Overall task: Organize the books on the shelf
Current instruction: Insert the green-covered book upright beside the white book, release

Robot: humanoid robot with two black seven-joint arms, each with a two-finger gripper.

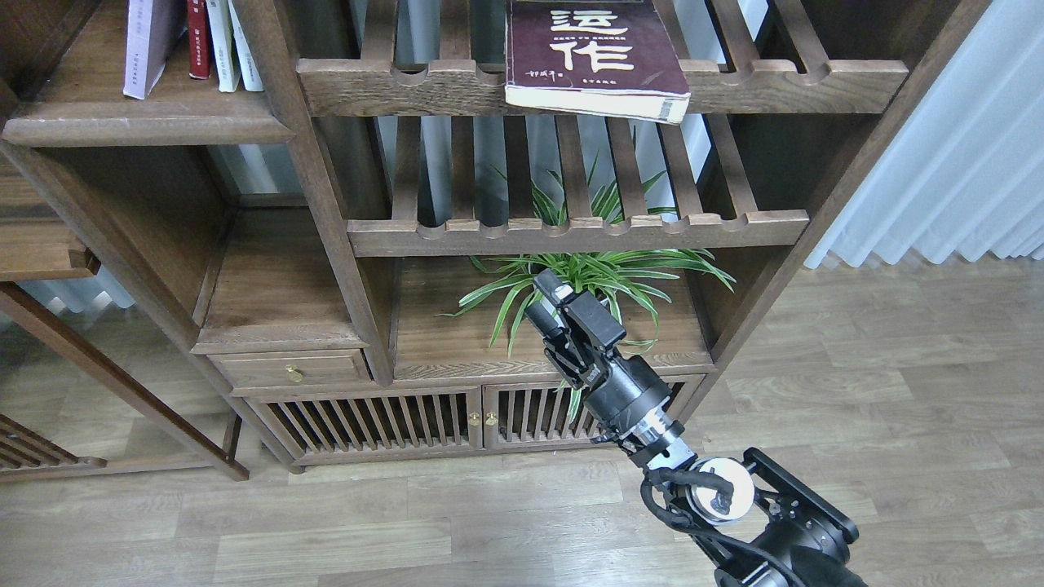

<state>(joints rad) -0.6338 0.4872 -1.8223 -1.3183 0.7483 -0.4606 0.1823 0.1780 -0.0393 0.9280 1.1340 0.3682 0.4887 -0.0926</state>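
The thick maroon book with white Chinese characters lies flat on the upper slatted rack, its corner overhanging the front rail. The pale lavender-white paperback stands leaning on the dark-brown plank shelf at top left, beside slim red and white-spined volumes. The black-bordered yellow-green book is out of view. My right gripper is low, in front of the plant, far below the maroon book; its fingers stand a little apart and hold nothing. My left gripper is out of view.
A green spider plant sits in the lower compartment just behind my right gripper. A second slatted rack is above it. A small drawer and slatted cabinet doors are below. White curtains hang at right.
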